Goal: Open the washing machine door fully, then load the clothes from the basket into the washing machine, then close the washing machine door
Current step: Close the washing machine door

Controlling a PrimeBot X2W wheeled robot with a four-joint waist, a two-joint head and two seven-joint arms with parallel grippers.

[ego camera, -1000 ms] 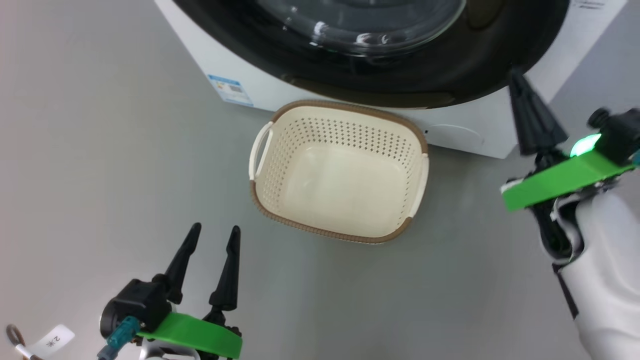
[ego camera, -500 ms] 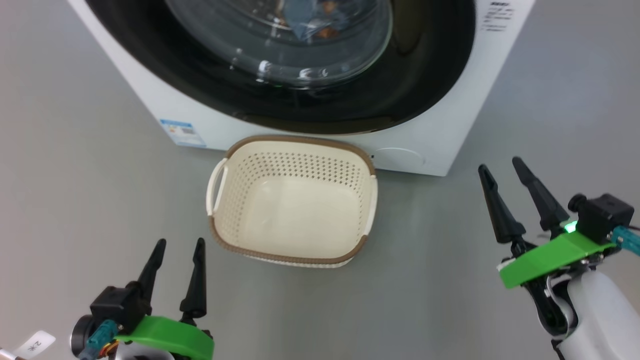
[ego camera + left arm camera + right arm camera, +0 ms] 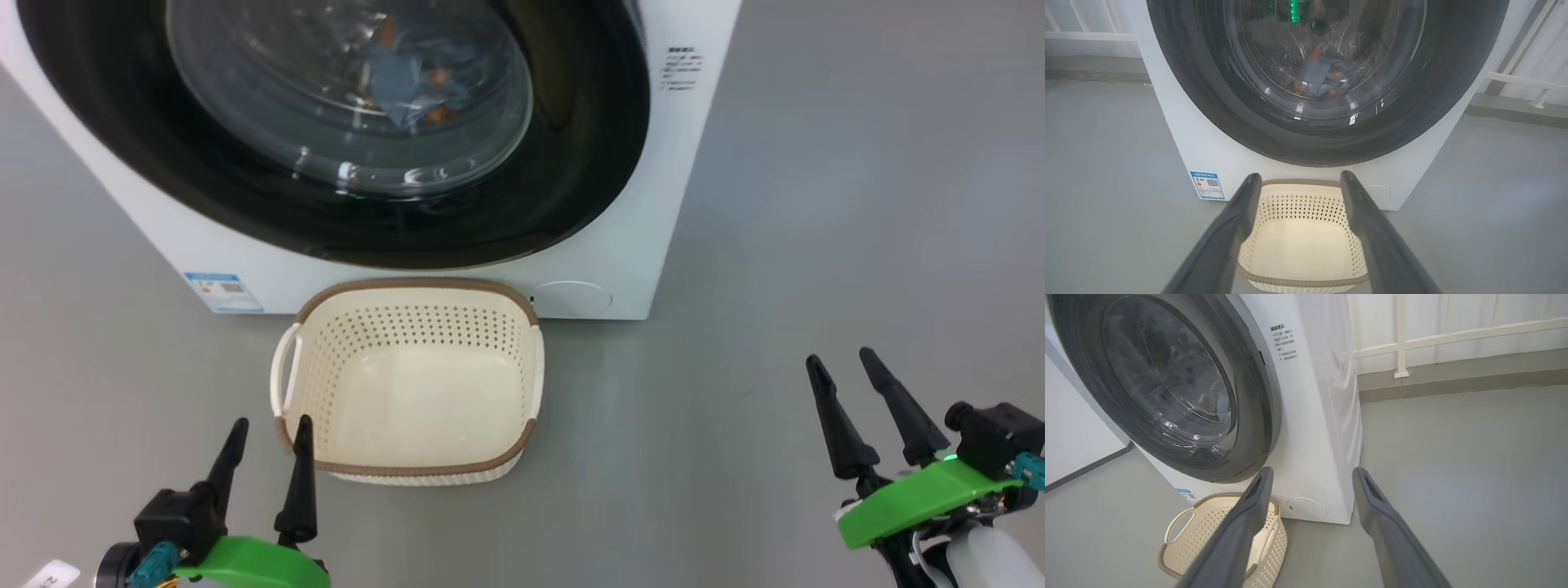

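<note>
The washing machine [image 3: 653,204] stands ahead of me, white and tall. The washing machine door [image 3: 571,188], with its black rim and glass bowl, lies flat against its front. Behind the glass are the blue-grey clothes [image 3: 408,82] [image 3: 1323,77]. On the floor before it sits the cream basket [image 3: 416,400] [image 3: 1298,245] [image 3: 1208,522], with nothing inside. My left gripper [image 3: 271,425] [image 3: 1300,176] is open at the basket's near left corner. My right gripper [image 3: 839,357] [image 3: 1312,471] is open over bare floor, right of the basket and apart from the door [image 3: 1261,416].
A blue label sticker [image 3: 224,291] and a round white cover [image 3: 571,296] mark the machine's lower front. A white railing [image 3: 1400,335] and a wall run behind and right of the machine. Grey floor [image 3: 816,204] spreads to the right.
The right gripper, shut at the door's right rim a second ago, has opened and drawn back down to the lower right. The head camera has shifted, showing more of the door.
</note>
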